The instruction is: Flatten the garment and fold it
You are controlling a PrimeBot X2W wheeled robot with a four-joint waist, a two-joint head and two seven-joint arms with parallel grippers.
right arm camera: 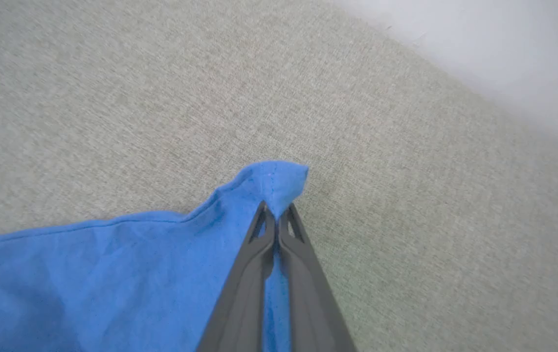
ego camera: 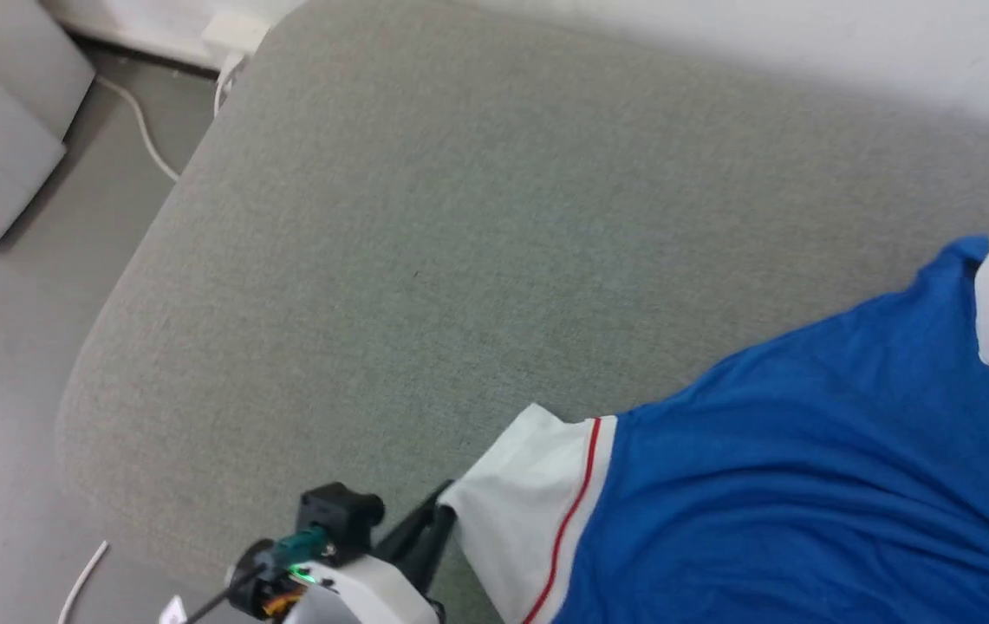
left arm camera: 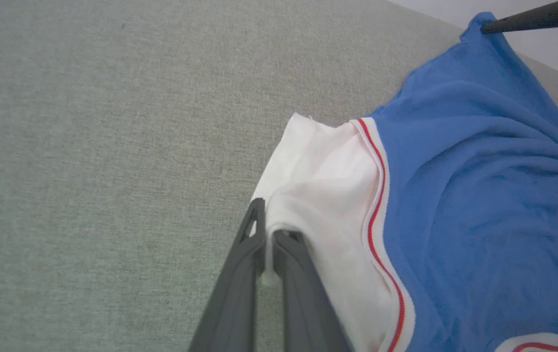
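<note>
Flattening step: left claw (left arm camera: 268,237) clamps the jersey's (ego camera: 806,451) white sleeve (left arm camera: 318,195), right claw (right arm camera: 275,219) its blue corner (right arm camera: 274,181), head view's right edge. Next probably calls for pulling it taut.

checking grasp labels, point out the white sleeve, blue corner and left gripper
white sleeve (left arm camera: 323,186), left wrist view, middle of the white cloth
blue corner (right arm camera: 274,181), right wrist view, its stitched tip
left gripper (left arm camera: 270,230), left wrist view, midway between its tips
</note>
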